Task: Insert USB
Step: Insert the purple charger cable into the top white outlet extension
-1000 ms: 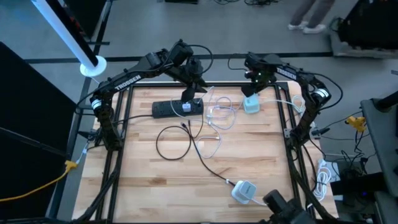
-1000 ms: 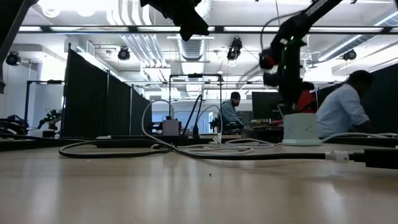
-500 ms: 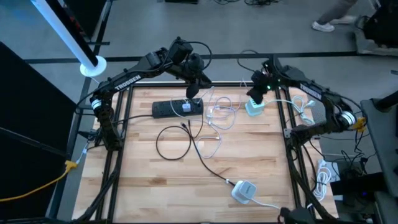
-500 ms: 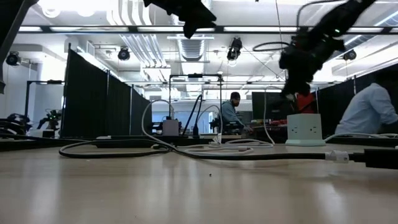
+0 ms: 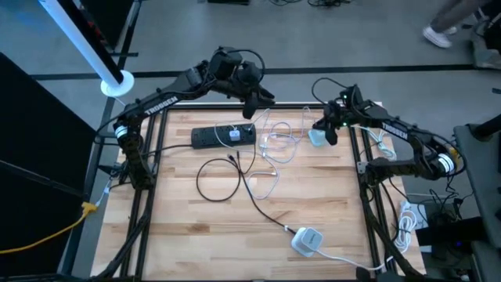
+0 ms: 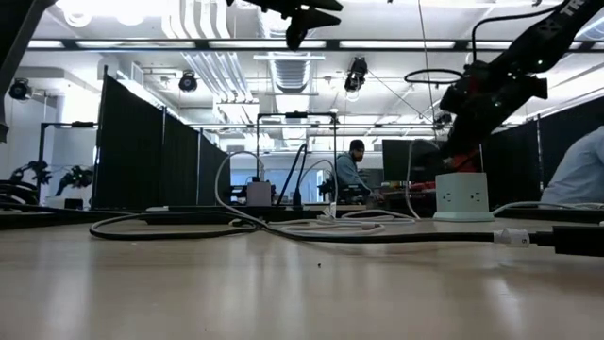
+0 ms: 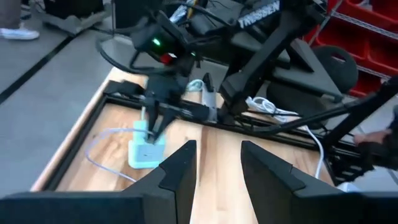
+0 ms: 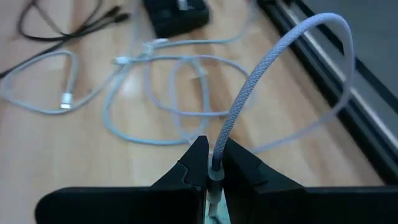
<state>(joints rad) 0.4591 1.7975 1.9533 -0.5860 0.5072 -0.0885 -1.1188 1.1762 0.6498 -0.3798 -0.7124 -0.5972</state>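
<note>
Connector pinched in right gripper (image 5: 327,129), beside charger block (image 5: 317,137).

Left gripper (image 5: 262,98), fingers parted and empty, hovers well left of block. Right fingers (image 8: 239,168) clench braided USB cable (image 8: 267,74), its axis leaving straight from fingertips; right arm is nearer.

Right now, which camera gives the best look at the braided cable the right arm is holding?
The right wrist view: the right tool is shut on the braided cable, which arcs up in close-up. The high view shows it only as a thin line by the right tool. In the low and left wrist views I cannot pick it out with confidence.
</note>
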